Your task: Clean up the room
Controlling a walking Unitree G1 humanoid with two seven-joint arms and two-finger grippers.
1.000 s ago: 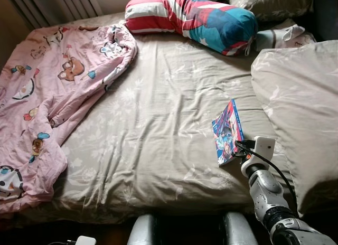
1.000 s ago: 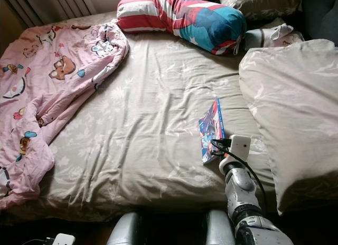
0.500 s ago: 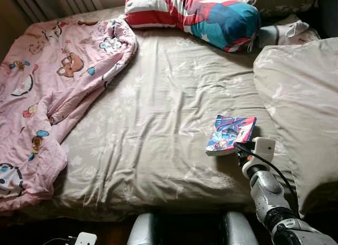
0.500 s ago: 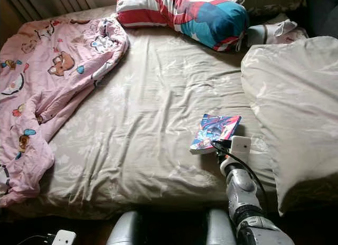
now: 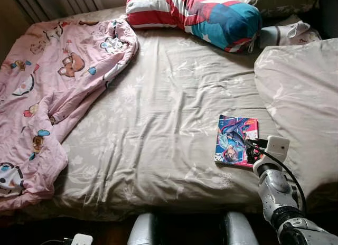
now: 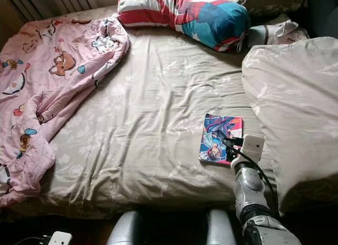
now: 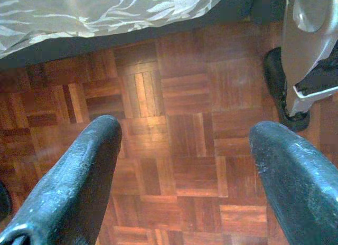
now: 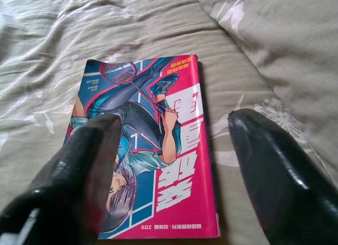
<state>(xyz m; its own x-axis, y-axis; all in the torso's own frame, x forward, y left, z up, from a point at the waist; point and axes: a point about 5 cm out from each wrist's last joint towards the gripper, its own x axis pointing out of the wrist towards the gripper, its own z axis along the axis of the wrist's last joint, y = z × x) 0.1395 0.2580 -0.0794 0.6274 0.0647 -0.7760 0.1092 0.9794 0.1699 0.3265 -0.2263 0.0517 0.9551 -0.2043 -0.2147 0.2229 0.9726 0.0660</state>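
A paperback comic book (image 5: 235,141) with a pink and blue cover lies flat on the beige bedsheet (image 5: 158,123), near the bed's front right. My right gripper (image 8: 174,118) is open over the book's right edge, its fingers (image 5: 252,151) low over the sheet and apart from the cover (image 8: 153,144). The left gripper (image 7: 185,126) hangs open above the parquet floor (image 7: 179,166), holding nothing.
A crumpled pink cartoon blanket (image 5: 53,92) covers the bed's left side. A striped red, white and blue bolster (image 5: 195,15) lies at the head. A large beige pillow (image 5: 301,92) rises right of the book. My own leg and foot (image 7: 303,55) stand by the bed's edge.
The book stood on edge at my right gripper, tipped over, and now lies flat on the sheet. The right gripper has drawn back slightly to the right.
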